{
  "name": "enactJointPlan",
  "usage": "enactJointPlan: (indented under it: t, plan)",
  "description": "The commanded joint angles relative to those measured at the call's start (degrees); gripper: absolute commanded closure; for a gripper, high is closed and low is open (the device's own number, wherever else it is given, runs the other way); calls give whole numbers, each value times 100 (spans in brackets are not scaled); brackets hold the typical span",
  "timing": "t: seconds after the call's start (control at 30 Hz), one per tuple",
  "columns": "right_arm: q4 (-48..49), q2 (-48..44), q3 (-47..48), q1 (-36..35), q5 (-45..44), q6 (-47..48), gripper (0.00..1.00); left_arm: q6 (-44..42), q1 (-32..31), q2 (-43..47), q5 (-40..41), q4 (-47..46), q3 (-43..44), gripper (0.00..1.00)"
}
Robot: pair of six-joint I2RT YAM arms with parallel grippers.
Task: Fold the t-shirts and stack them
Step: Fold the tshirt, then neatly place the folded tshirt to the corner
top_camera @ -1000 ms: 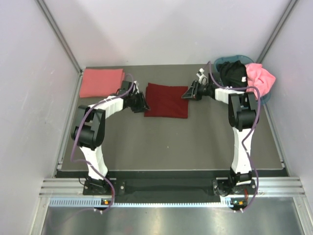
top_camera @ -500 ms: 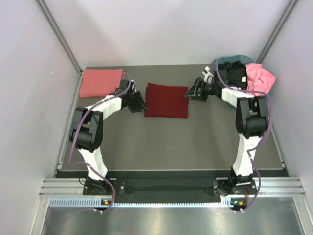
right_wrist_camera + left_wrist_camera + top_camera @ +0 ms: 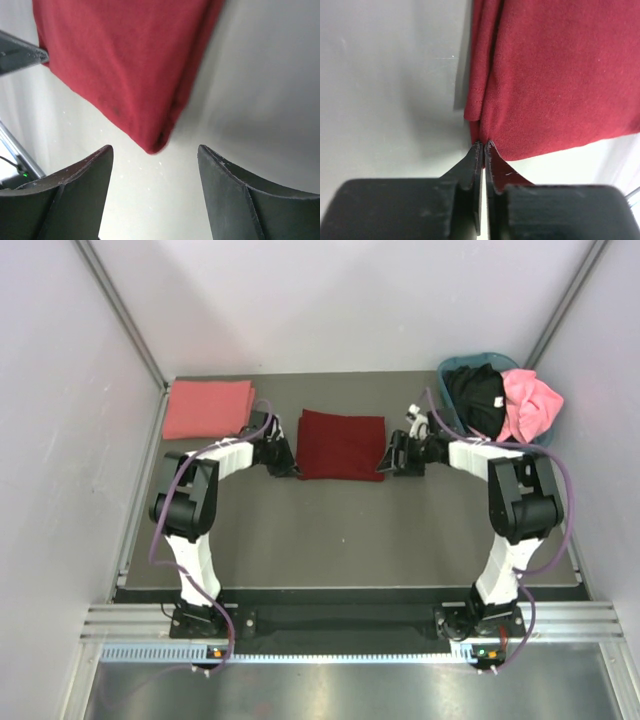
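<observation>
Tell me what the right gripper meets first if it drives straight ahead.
Likely the maroon t-shirt: its folded corner lies just ahead, between the open fingers of the right gripper.

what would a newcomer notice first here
The folded dark red t-shirt mid-table, the left gripper shut on one near corner and the right gripper open at the other. Then the folded salmon-pink t-shirt far left, and the teal basket far right holding a black t-shirt and a bright pink t-shirt.
</observation>
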State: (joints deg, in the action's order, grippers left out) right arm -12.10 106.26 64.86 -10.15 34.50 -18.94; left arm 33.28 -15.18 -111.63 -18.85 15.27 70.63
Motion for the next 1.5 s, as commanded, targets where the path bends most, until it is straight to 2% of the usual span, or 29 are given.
enactJointPlan:
  t: [0.0, 0.17, 0.3, 0.37, 0.4, 0.5, 0.63, 0.73, 0.77, 0.8, 0.87, 0.9, 1.0, 1.07, 1.23, 1.47]
  plan:
    - [129, 123, 97, -425, -301, 180, 31, 38, -11, -34, -330, -287, -137, 98]
    - [384, 141, -96, -593, -444, 13, 36, 65, -55, 150, -382, -261, -339, 100]
    - [138, 62, -158, -672, -839, 118, 60, 126, -90, 274, -365, -217, -567, 100]
    - [67, -122, -272, -707, -997, 162, 66, 153, -151, 361, -374, -217, -638, 100]
    - [41, -175, -324, -707, -1128, 189, 75, 179, -169, 396, -330, -217, -734, 100]
    - [-205, -307, -386, -716, -1165, 294, 85, 232, -266, 520, -356, -173, -962, 100]
    - [-354, -597, -763, -743, -1270, 338, 85, 390, -407, 957, -330, -33, -1323, 100]
    - [-416, -974, -1140, -760, -1297, 356, 80, 530, -495, 1432, -295, 134, -1604, 98]
    - [-407, -1184, -1238, -760, -1288, 321, 77, 583, -486, 1547, -242, 300, -1640, 78]
    - [-399, -1291, -1317, -760, -1271, 321, 71, 601, -477, 1644, -103, 406, -1605, 67]
    - [-390, -1572, -1502, -778, -1235, 268, 65, 488, -434, 1829, 328, 591, -1457, 54]
    - [-442, -1669, -1537, -795, -1218, 251, 54, 435, -398, 1821, 486, 713, -1221, 51]
    - [-618, -1985, -1555, -813, -1279, 259, 41, 127, -170, 1593, 707, 637, -667, 50]
    - [-776, -2257, -1547, -822, -1323, 277, 36, -127, -65, 1286, 742, 478, -280, 48]
    - [-944, -2794, -1512, -813, -1464, 268, 19, -523, 24, 329, 330, -58, 485, 45]
    - [-944, -2874, -1397, -813, -1394, 268, 16, -936, 33, -596, 382, 143, 1444, 45]
